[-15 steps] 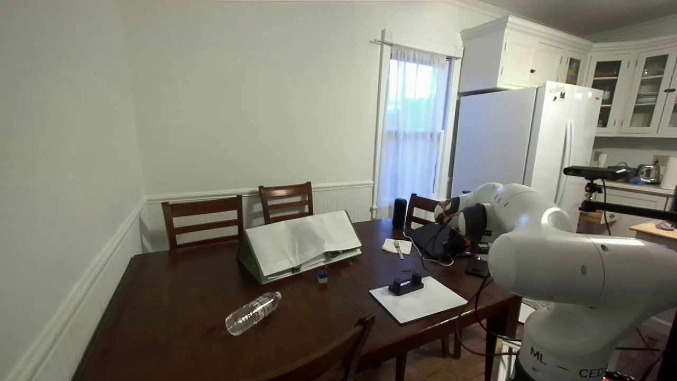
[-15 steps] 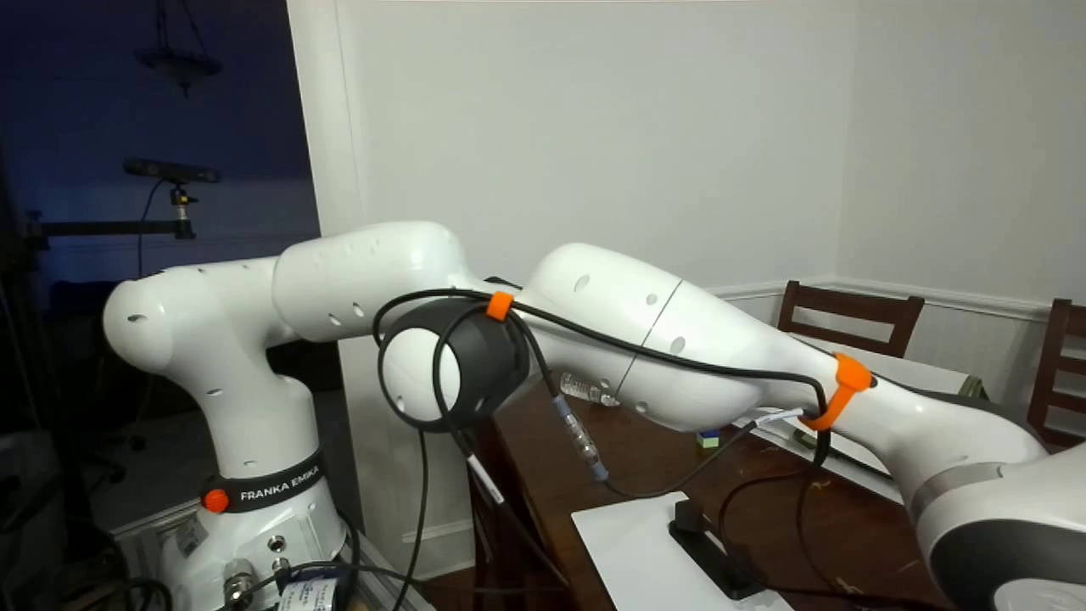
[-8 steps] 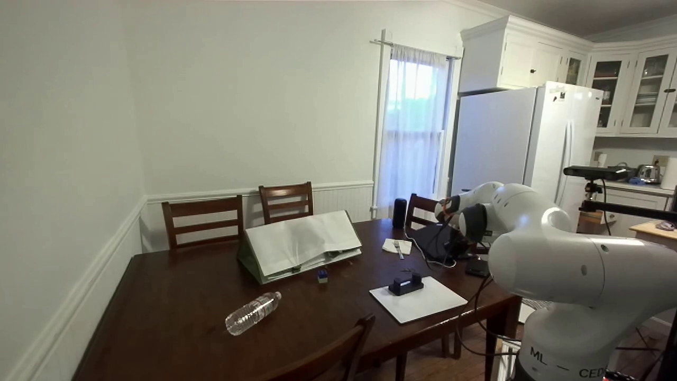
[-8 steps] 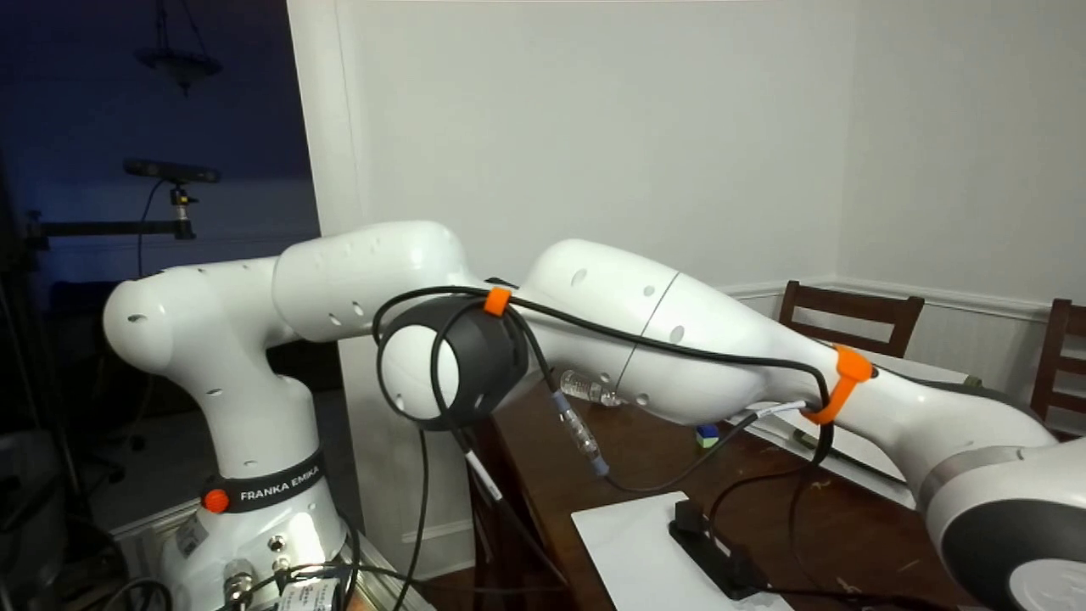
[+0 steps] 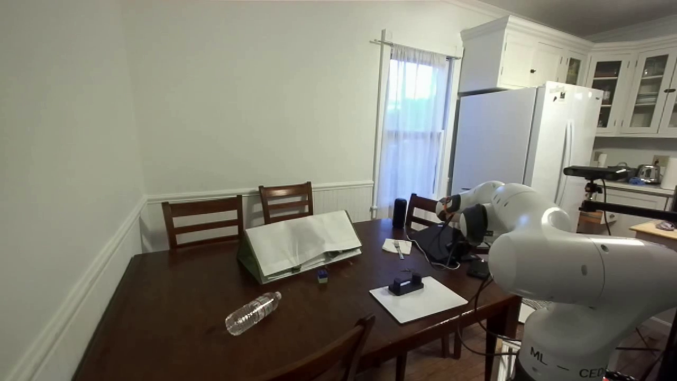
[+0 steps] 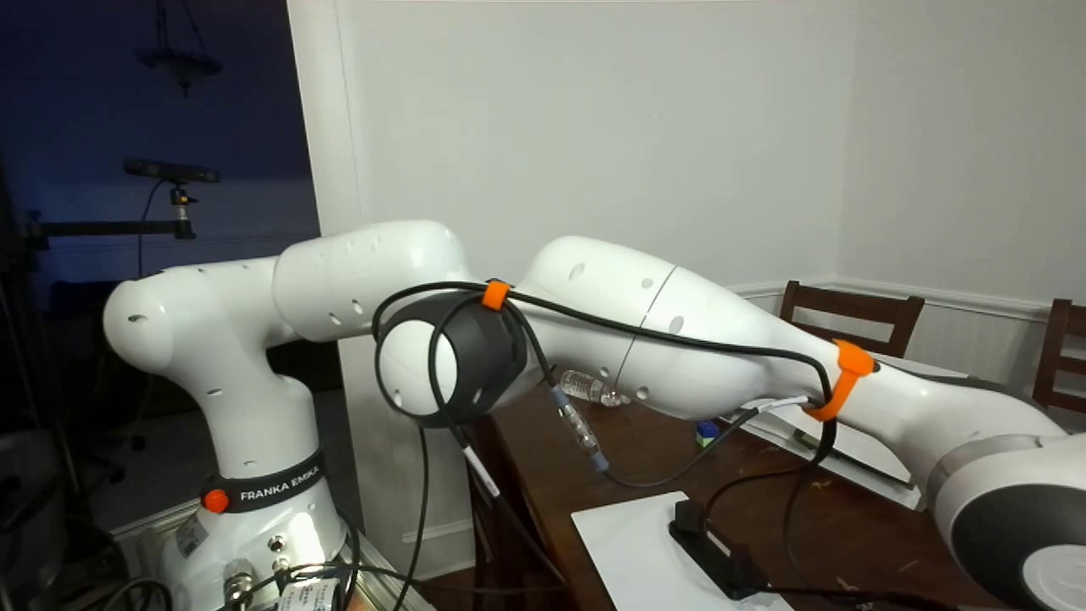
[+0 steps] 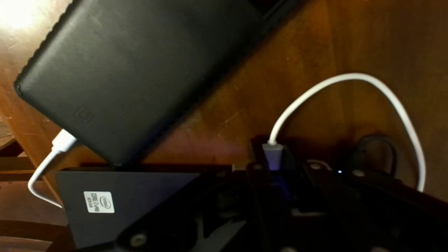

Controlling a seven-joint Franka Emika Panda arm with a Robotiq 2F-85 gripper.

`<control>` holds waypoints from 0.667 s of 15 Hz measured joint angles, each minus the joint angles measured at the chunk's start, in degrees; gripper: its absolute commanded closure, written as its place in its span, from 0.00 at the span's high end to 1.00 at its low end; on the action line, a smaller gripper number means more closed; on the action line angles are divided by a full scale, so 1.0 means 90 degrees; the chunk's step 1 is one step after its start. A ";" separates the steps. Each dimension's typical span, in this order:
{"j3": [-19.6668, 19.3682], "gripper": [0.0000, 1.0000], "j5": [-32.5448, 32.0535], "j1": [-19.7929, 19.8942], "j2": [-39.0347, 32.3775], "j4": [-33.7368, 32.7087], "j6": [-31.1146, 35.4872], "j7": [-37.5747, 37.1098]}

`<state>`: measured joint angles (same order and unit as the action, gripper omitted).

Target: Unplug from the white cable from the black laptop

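The black laptop (image 5: 436, 239) lies at the table's far right in an exterior view, partly hidden by my arm. Its dark edge with an Intel sticker shows in the wrist view (image 7: 129, 196). The white cable (image 7: 353, 77) loops over the table and ends in a plug (image 7: 273, 152); it also runs beside the laptop in an exterior view (image 5: 435, 263). My gripper (image 7: 274, 159) has its dark fingers on both sides of the plug and appears shut on it. The plug's tip and the socket are hidden in the dark, so I cannot tell whether it is inserted.
A black leathery case (image 7: 133, 73) with a white connector (image 7: 64, 140) lies close to the laptop's edge. A black cylinder (image 5: 399, 213), a napkin with a fork (image 5: 391, 245), and a black item (image 5: 406, 286) on a white sheet (image 5: 439, 304) are nearby.
My arm has shifted slightly, its wrist moving right in an exterior view. The laptop and white cable have slid a little to the right along with it.
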<state>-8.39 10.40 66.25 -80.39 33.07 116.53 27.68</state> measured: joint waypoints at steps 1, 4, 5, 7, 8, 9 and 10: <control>-0.0019 0.04 0.0000 -0.0001 0.0000 -0.0014 -0.0060 0.0000; -0.0092 0.04 -0.0008 -0.0013 0.0002 -0.0052 -0.0281 0.0005; -0.0121 0.04 -0.0015 -0.0019 0.0004 -0.0062 -0.0352 0.0005; -0.0175 0.04 -0.0033 -0.0031 0.0004 -0.0085 -0.0485 0.0005; -0.0198 0.04 -0.0044 -0.0036 0.0004 -0.0096 -0.0542 0.0005; -0.0222 0.04 -0.0056 -0.0044 0.0004 -0.0105 -0.0593 0.0006; -0.0247 0.04 -0.0072 -0.0052 0.0004 -0.0115 -0.0653 0.0006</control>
<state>-10.61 9.75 65.79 -80.35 32.04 110.66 27.73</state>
